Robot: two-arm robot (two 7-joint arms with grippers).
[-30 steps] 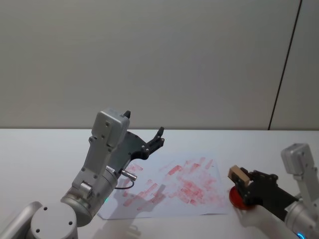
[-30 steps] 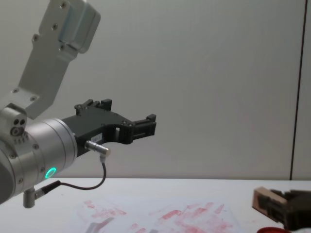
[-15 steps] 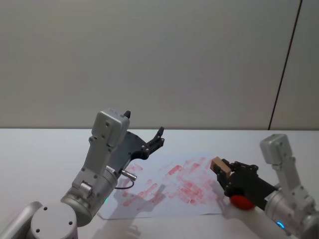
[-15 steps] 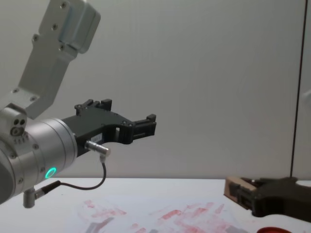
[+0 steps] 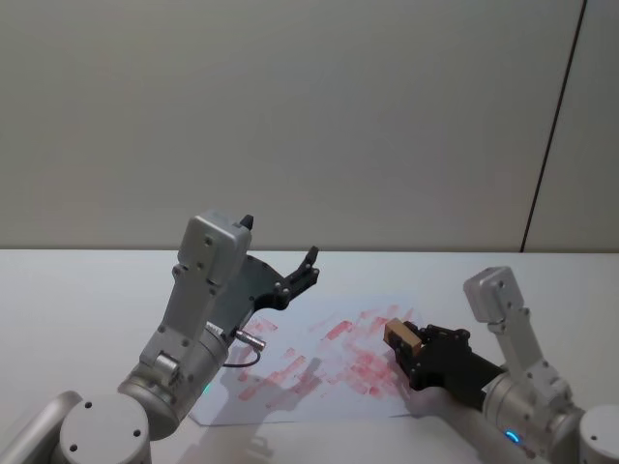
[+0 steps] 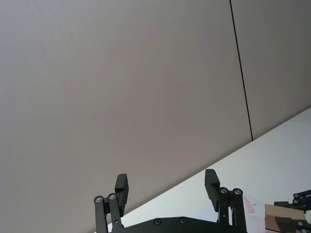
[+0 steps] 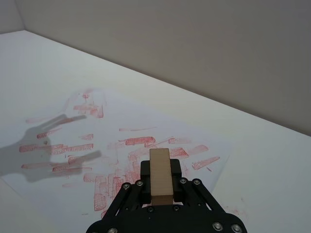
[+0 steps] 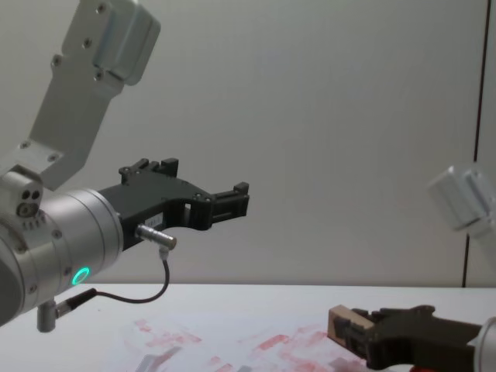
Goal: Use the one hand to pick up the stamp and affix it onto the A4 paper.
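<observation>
Stamp pickup looked done: the pale wooden block sat clamped between the fingers of the right gripper, held low over the right part of the A4 paper, above its red marks. Whether it touched the sheet could not be told. Left to do, as I judged it: press it down and lift off. The left gripper hung raised over the paper's left side, fingers spread and empty, well above the bench.

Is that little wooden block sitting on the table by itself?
No, the right gripper holds the stamp clamped over the inked A4 paper.
</observation>
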